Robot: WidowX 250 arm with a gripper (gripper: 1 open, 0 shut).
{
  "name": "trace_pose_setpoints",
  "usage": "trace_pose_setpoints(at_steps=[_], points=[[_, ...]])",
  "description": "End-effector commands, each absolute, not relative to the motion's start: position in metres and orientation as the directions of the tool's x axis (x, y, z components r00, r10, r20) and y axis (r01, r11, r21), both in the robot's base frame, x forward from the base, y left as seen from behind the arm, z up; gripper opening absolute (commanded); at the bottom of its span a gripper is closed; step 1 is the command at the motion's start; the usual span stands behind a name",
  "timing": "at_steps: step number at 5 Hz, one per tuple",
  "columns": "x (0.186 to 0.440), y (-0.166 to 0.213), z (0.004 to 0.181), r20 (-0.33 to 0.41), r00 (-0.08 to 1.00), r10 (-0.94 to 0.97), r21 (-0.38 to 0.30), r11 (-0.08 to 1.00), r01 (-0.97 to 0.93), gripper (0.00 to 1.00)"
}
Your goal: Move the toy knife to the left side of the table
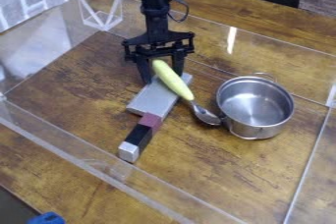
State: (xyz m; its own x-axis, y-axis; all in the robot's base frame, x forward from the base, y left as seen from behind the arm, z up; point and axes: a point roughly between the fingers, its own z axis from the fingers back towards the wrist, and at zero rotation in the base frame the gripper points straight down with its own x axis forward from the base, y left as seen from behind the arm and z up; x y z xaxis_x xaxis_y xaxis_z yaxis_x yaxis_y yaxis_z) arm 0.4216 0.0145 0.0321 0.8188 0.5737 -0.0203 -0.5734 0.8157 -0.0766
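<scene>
The toy knife [153, 105] lies flat near the middle of the table [79, 90]. Its grey blade points toward the back and its dark maroon-and-black handle [138, 137] with a pale tip points toward the front. My gripper [160, 63] is lowered over the blade's far end, its black fingers [136, 68] standing apart on either side. The top of the yellow spoon handle also sits between them. I see nothing lifted off the wood.
A yellow-handled spoon [175, 83] lies across the blade, its silver bowl [206, 114] resting beside a small steel pot [253, 107] on the right. Low clear plastic walls [79, 151] ring the tabletop. Bare wood lies to the left of the knife.
</scene>
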Motion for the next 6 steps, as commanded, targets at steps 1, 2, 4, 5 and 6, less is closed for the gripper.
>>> trace_pose_setpoints(at_steps=[1, 2, 4, 5, 6], points=[[0.426, -0.009, 0.033, 0.007, 0.86, 0.51, -0.071, 0.858, -0.509, 0.0], [0.423, -0.01, 0.029, 0.016, 0.875, 0.485, -0.062, 0.873, -0.483, 0.0], [0.411, -0.013, 0.026, 0.026, 0.878, 0.477, -0.047, 0.878, -0.476, 0.0], [0.403, -0.015, 0.026, 0.029, 0.868, 0.496, -0.04, 0.868, -0.495, 0.0], [0.396, -0.021, 0.028, 0.035, 0.856, 0.515, -0.033, 0.857, -0.514, 0.0]])
